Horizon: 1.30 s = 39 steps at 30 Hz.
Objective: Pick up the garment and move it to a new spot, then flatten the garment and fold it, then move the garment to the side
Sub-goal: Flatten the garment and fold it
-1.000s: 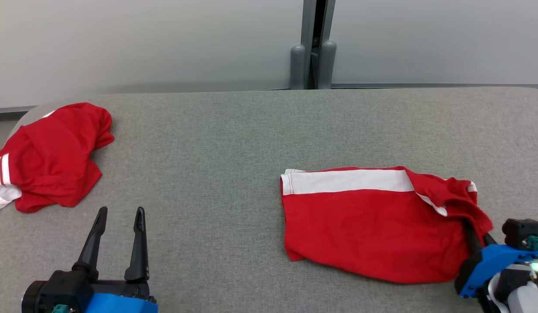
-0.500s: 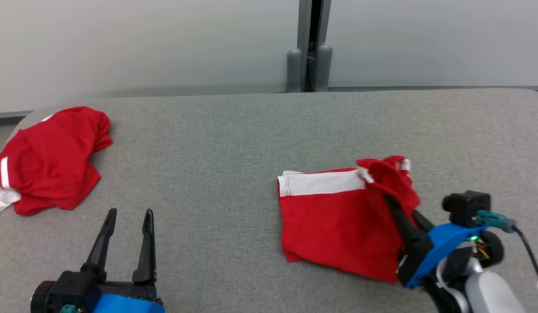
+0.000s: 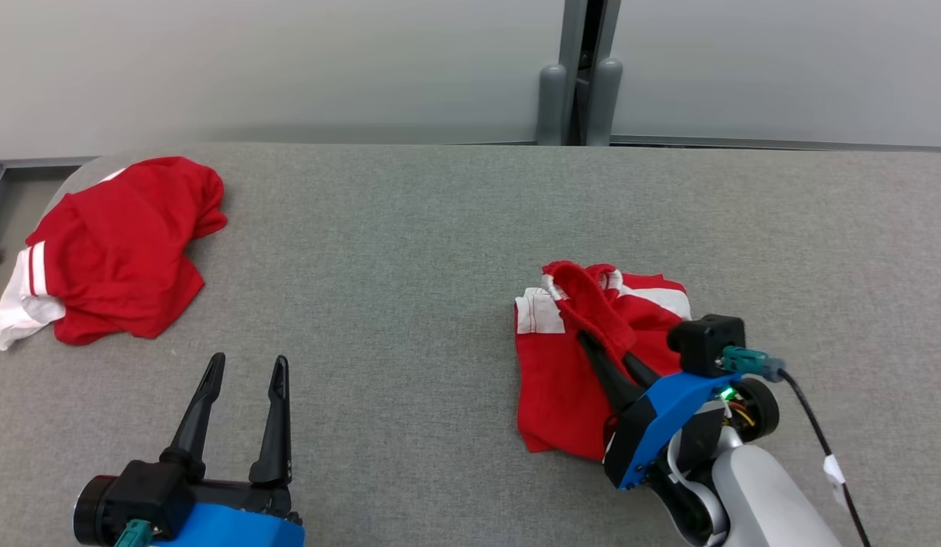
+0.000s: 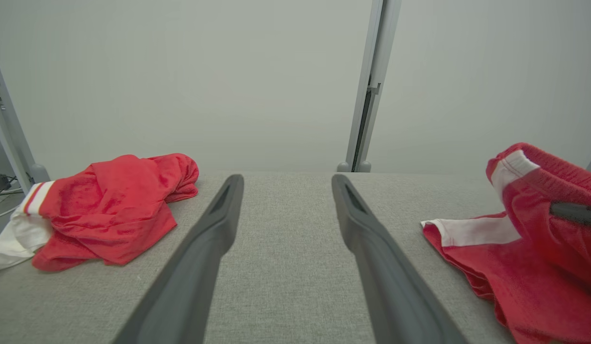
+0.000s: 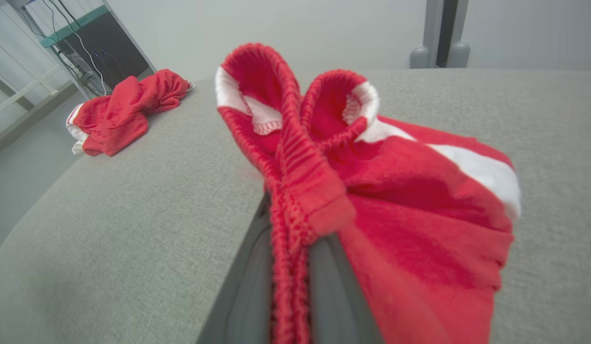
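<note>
Grey padded table (image 3: 410, 228) carries two red garments: one crumpled heap (image 3: 121, 251) at its far left corner, and the task's garment (image 3: 554, 387) right of centre, partly resting on the padding, its bunched edge pinched between the nearly closed fingers of the right gripper (image 3: 592, 346). Of the two grippers, the left gripper (image 3: 247, 362) hovers spread and empty. Only a thin ridge of fabric is gripped, so it may slip free, or dragged layers may bunch and spoil the fold

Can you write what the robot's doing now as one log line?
step: fold | right gripper: shut on red garment, edge lifted over itself | left gripper: open, empty | other garment: crumpled, table's left end
</note>
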Tool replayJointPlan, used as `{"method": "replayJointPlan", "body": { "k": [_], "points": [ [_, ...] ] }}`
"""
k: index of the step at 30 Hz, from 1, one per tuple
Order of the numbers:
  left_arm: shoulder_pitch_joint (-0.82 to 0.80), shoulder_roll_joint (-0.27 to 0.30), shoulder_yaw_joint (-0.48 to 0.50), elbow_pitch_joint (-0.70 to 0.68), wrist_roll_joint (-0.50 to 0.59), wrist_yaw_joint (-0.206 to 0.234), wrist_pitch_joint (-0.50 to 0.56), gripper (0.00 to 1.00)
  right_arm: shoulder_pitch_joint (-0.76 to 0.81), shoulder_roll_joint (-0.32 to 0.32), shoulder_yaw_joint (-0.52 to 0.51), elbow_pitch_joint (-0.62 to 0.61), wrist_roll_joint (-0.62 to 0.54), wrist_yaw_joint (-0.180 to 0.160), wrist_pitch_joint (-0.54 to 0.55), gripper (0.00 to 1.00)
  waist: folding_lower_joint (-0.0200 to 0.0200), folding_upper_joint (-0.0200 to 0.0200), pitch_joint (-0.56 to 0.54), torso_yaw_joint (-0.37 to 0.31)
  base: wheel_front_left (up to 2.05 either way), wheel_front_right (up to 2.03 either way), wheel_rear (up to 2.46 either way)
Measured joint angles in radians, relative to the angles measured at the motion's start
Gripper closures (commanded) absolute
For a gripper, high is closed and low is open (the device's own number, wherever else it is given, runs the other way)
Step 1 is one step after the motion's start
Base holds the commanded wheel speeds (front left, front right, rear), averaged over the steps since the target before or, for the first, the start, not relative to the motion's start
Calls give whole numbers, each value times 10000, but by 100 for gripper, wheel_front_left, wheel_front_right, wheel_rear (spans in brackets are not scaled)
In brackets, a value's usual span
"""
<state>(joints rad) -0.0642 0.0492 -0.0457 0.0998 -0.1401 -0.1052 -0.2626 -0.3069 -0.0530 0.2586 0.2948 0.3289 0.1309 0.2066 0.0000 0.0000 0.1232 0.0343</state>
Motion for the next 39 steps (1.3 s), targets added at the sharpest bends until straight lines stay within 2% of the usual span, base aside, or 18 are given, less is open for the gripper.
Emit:
{"method": "replayJointPlan", "body": {
  "k": [5, 6, 7, 13, 17, 22, 28, 39],
  "points": [
    [-124, 0, -150, 15, -79, 58, 0, 0, -387, 15, 439, 1260, 150, 0, -750, 100, 0, 0, 131, 211, 0, 0, 0],
    [-137, 0, -171, 17, -92, 67, 0, 0, -458, 13, 537, 1455, 163, 0, -938, 62, 0, 0, 154, 236, 0, 0, 0],
    [-147, 0, -188, 17, -107, 71, 0, 0, -536, 15, 644, 1641, 173, 0, -1080, 0, 0, 0, 174, 255, 0, 0, 0],
    [-151, 0, -150, 50, -163, 144, 0, 0, -829, 31, 1243, 2213, 299, 0, -1927, 0, 0, 0, 125, 202, 0, 0, 0],
    [-118, 0, -10, 46, -144, 153, 0, 0, -856, 31, 1183, 2180, -349, 0, -2702, 0, 0, 0, -55, 55, 0, 0, 0],
    [70, 0, 132, -19, -67, 159, 0, 0, -671, -46, 458, 1611, -1137, 0, -3618, 0, 0, 0, -330, -211, 0, 0, 0],
    [322, -2, 261, -130, 50, 157, 0, 0, 171, -539, -537, 449, -2004, 0, -4343, 0, -1, 0, -687, -564, 0, 0, 0],
    [940, 2, 589, -453, 263, 144, 0, 0, 2237, -426, -2479, -1313, -2585, 0, -4652, 0, -1, 0, -1183, -903, 0, 0, 0]
  ]
}}
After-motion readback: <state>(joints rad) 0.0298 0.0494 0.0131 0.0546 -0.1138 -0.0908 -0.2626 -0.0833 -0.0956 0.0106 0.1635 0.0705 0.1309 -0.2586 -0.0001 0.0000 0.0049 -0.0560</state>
